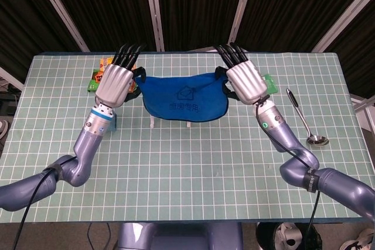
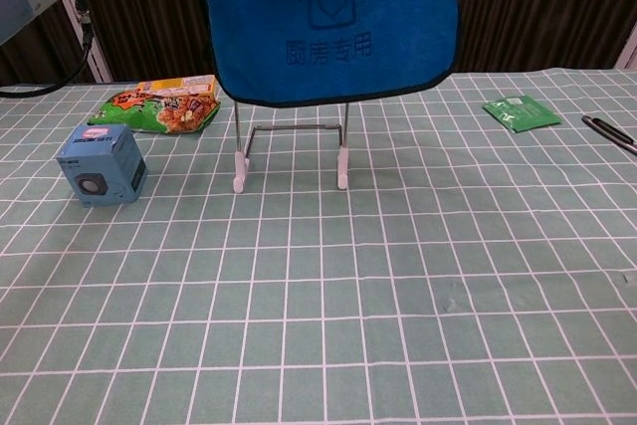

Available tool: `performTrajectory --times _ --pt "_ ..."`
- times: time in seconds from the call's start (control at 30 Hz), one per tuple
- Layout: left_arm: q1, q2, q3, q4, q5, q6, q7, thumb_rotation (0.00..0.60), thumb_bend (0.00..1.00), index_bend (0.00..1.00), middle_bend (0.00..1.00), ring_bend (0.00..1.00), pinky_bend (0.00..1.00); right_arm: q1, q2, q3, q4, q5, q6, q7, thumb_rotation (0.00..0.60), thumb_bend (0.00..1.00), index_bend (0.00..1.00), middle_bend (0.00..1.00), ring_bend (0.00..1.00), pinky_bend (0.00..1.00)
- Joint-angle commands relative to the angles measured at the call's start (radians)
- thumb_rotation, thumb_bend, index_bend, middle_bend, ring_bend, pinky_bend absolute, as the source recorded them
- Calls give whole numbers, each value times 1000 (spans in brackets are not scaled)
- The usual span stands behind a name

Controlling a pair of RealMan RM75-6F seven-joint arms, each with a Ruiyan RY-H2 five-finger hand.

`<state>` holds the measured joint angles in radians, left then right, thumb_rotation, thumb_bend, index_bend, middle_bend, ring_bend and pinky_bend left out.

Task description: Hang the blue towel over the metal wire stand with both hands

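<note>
The blue towel hangs spread in the air, its printed house mark facing me, and in the chest view the blue towel covers the top of the metal wire stand. My left hand grips the towel's left top corner. My right hand grips the right top corner. Both hands are raised high above the table, and in the chest view they are mostly cut off by the top edge. Only the stand's white feet show below the towel in the head view.
A blue cube stands left of the stand, with snack packets behind it. A green sachet and a metal ladle lie to the right. The checked green mat covers the table.
</note>
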<state>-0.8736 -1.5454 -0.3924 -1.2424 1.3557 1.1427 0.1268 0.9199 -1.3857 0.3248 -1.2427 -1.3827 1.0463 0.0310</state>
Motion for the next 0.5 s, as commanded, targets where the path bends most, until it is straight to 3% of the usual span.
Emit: performTrajectory --times 0.03,0.5 --pt "-13 -31 14 50 -29 -35 -26 600 489 802 0 0 0 13 -37 -8 45 14 -25 27 600 552 634 0 0 0" --pt "-12 -112 79 210 -60 -91 -74 600 491 802 0 0 0 21 -156 -80 202 -21 -54 84 600 552 634 0 0 0"
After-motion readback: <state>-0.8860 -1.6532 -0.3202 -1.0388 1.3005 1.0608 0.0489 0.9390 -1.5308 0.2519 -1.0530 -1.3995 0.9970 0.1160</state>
